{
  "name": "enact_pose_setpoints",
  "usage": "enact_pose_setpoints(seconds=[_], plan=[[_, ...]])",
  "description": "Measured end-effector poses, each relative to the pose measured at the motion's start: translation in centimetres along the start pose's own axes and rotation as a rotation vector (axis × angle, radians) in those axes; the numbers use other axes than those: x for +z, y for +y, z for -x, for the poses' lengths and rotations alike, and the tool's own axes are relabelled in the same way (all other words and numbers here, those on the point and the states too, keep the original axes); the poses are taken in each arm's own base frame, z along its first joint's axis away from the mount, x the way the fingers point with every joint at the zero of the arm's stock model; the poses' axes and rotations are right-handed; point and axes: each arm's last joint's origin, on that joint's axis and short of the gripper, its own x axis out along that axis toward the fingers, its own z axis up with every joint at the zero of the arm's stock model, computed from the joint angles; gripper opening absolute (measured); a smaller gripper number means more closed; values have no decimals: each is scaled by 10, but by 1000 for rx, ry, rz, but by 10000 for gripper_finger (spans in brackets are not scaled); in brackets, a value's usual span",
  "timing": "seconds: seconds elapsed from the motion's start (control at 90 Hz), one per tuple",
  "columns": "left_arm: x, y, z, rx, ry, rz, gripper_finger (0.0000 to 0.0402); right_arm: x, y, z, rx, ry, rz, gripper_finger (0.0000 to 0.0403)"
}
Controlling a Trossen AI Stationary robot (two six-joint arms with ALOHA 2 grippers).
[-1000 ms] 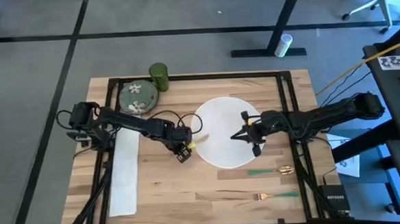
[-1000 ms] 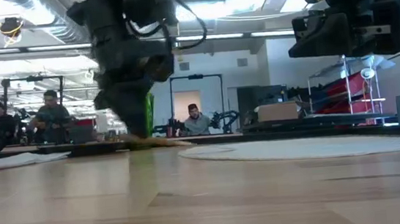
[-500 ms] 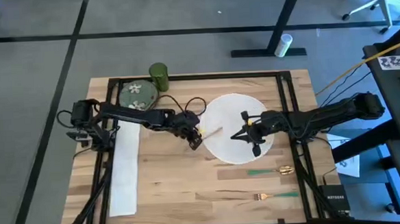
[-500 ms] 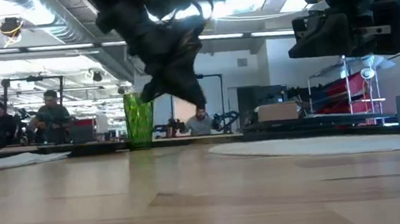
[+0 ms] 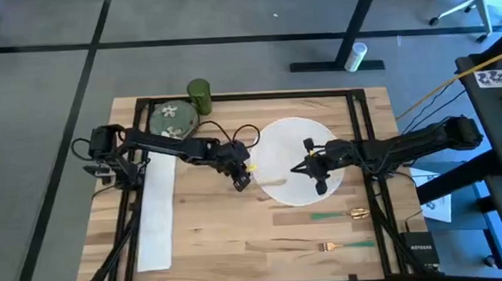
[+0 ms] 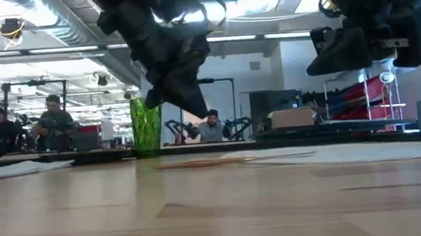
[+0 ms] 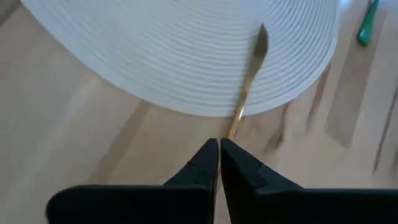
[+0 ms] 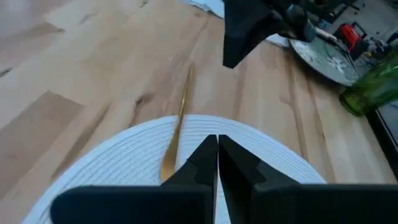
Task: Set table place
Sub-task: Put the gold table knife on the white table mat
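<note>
green glass (image 5: pixel 200 96) and floral plate (image 5: pixel 174 121) stand side by side, contents unseen.

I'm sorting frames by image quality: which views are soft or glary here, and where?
Low view: ceiling lights flare behind the left gripper, a dark silhouette; the near table is blurred. Left wrist view: the gold knife and white placemat are fairly sharp, its own fingers soft. Right wrist view: the green glass is out of focus. High view: even light, no glare.
</note>
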Motion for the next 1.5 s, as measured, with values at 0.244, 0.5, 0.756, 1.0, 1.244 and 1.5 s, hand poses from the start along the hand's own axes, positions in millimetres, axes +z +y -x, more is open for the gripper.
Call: enact_pose_setpoints(seconds=[0.244,0.5,0.756,1.0,1.244,1.5], plan=[[-3,-6,0,-14,1,-263,0,0,1,0,21,-8,-5,3],[10,-3,1,51,-119,-641,0,15,-5,-12,52,-10,-7,52],[27,21,-10,126,-190,-787,0,18,-8,-44,111,120,-8,23],[21,44,-56,104,-120,-852,0,19,-8,-53,156,122,-9,5],[7,45,-74,87,-23,-831,0,17,-7,-53,169,149,-17,2],[-7,36,-64,82,109,-678,0,15,-6,-53,176,175,-51,3]])
